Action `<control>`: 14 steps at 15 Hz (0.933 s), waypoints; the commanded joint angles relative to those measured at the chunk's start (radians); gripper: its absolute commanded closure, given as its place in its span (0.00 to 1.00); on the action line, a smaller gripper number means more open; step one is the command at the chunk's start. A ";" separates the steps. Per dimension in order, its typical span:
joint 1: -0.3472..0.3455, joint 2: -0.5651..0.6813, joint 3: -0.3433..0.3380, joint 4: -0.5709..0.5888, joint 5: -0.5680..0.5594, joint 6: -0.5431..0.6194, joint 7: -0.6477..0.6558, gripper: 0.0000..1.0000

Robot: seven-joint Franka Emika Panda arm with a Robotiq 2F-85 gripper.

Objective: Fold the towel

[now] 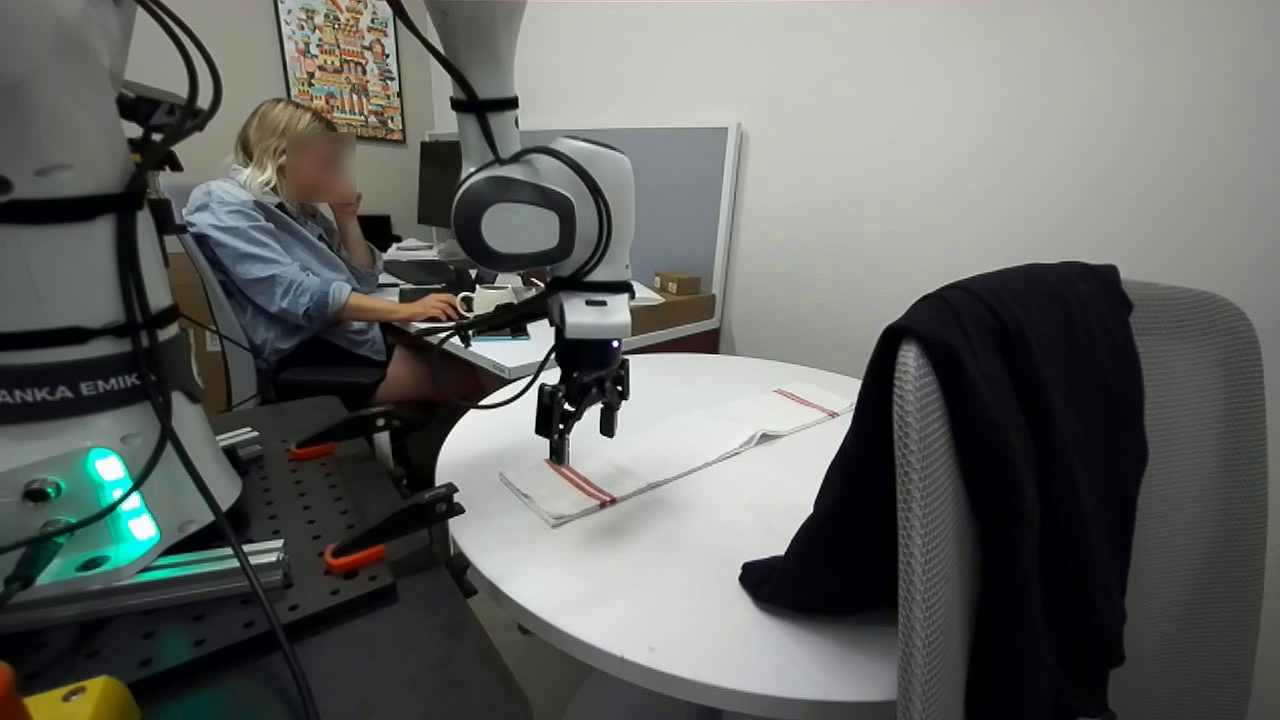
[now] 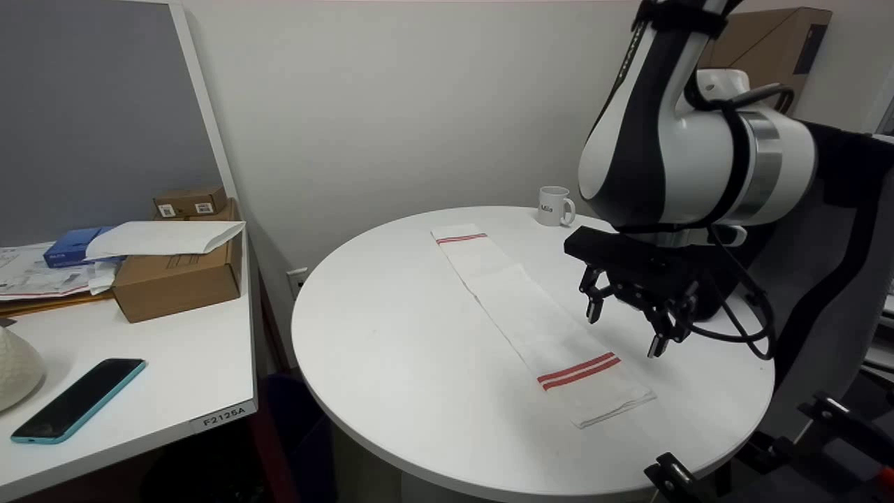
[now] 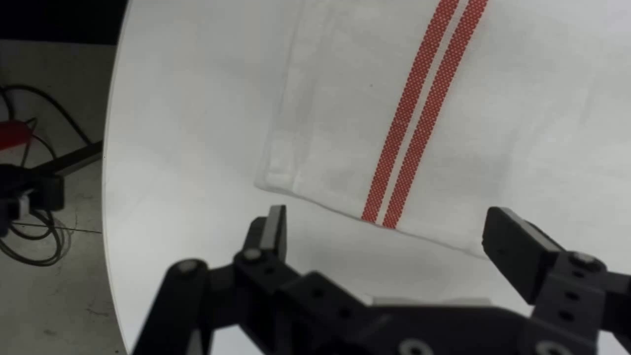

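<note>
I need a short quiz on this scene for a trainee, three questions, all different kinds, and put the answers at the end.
1. Count: near how many ends does the towel show red stripes?
2. True or false: the hand is open and grips nothing.
3. Fill in the blank: in an exterior view, a white, lettered ____ stands on the round table.

Key: 1. Two. 2. True. 3. Mug.
</note>
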 commanded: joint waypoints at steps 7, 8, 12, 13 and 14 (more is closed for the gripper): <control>-0.030 0.207 0.077 0.044 0.055 0.132 -0.059 0.00; -0.033 0.214 0.079 0.038 0.054 0.141 -0.063 0.00; -0.036 0.236 0.085 0.019 0.050 0.184 -0.076 0.00; -0.038 0.240 0.087 0.020 0.049 0.194 -0.082 0.00; -0.042 0.243 0.089 0.020 0.048 0.201 -0.086 0.10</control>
